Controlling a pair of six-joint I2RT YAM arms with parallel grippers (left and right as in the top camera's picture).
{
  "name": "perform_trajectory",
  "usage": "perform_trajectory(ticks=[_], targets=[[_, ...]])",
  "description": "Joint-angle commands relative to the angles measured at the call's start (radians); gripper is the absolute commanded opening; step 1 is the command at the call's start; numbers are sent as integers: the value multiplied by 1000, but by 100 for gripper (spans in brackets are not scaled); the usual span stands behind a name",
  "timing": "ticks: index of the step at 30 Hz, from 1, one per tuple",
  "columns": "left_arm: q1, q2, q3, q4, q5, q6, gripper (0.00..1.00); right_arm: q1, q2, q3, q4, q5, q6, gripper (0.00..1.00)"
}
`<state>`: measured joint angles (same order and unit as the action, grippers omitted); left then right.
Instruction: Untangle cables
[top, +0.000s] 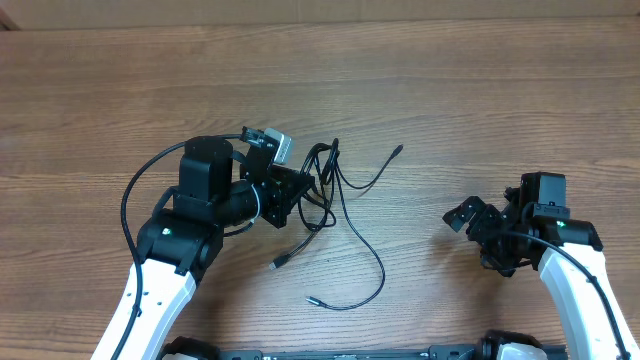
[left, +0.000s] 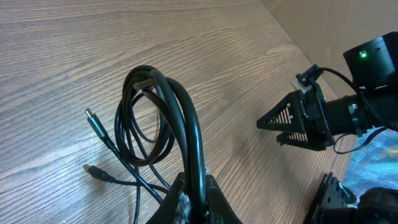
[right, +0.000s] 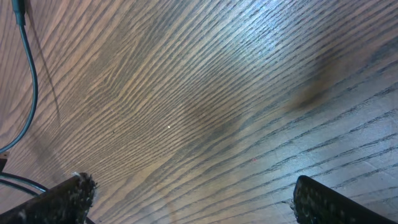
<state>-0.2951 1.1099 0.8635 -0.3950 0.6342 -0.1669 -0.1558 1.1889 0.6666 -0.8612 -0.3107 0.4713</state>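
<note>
The cables (top: 335, 195) are thin black cords tangled at the table's middle, with loose strands running right and down to silver-tipped plugs. My left gripper (top: 300, 190) is shut on a doubled loop of the cables (left: 180, 118), gripped between the fingers (left: 198, 198). Two plug ends (left: 93, 121) lie on the wood to the left of that loop. My right gripper (top: 470, 222) is open and empty over bare wood, apart from the cables. One thin cable strand (right: 28, 74) shows at the left edge of the right wrist view.
The wooden table (top: 480, 100) fills the view. The right arm (left: 323, 115) shows in the left wrist view, across from the loop. Thick black arm wires (top: 135, 195) curve beside the left arm.
</note>
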Motion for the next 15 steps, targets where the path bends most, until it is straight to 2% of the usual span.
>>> perform_trajectory(ticks=[1, 15], targets=[[-7, -13, 3, 10, 29, -14, 4, -2, 1, 8, 4, -5, 2, 100], [-6, -13, 3, 3, 28, -14, 4, -2, 1, 8, 4, -5, 2, 100]])
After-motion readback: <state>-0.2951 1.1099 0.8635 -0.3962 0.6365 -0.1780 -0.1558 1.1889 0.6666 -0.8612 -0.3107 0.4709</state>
